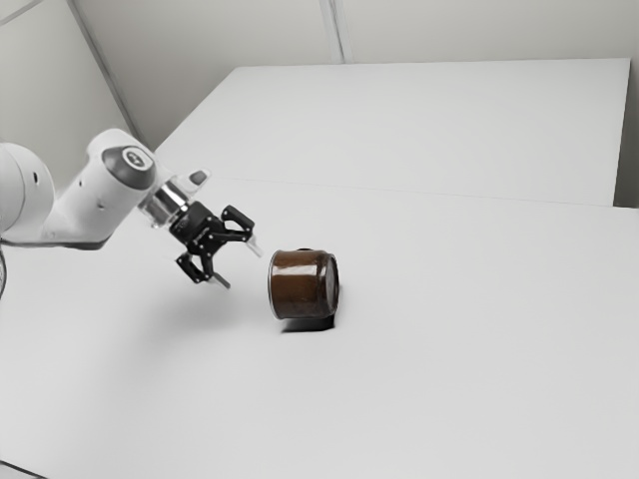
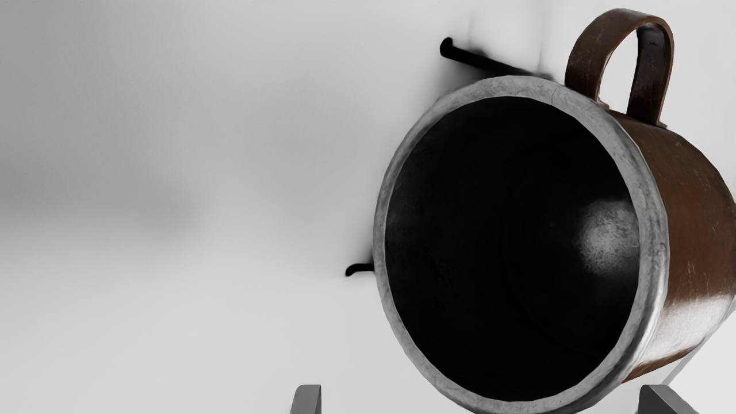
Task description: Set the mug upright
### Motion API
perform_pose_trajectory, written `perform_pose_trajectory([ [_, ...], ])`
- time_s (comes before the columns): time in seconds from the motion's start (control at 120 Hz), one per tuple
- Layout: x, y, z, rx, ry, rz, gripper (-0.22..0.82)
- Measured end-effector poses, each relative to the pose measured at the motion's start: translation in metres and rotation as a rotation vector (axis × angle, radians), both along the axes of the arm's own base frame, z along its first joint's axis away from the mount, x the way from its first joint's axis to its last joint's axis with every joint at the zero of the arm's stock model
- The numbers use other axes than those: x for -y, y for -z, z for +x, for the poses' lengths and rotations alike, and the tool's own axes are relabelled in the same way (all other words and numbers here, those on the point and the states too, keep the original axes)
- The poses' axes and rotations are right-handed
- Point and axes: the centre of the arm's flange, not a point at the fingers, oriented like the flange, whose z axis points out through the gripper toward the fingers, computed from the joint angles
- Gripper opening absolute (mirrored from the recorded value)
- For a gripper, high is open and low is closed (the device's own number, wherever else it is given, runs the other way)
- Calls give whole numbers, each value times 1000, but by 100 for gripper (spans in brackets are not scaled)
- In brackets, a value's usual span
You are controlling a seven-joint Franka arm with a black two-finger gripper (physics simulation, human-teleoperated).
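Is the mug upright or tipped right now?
Tipped: the mug lies on its side, its rim facing the arm and its base facing the exterior view's right.

Mug (image 1: pixel 298 287): interior hidden in exterior view; inner depth too dark to read in wrist view. Rim (image 2: pixel 650 230) and far end: partly cut off by wrist view's edges. Handle (image 2: pixel 589 54): mostly hidden behind mug in exterior view. Pincer (image 1: pixel 241 267): fingers cut off below tips in wrist view. Arm (image 1: pixel 75 205): base end outside exterior view's left edge. Tabletop (image 1: pixel 449 399) shadow: blurred.
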Motion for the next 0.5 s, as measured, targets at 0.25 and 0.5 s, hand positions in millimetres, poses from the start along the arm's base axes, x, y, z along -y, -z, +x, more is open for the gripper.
perform_pose_trajectory([
  [0.25, 10, 10, 13, 51, -76, -78, 60],
  [0.5, 25, 26, 22, 66, -139, -157, 60],
])
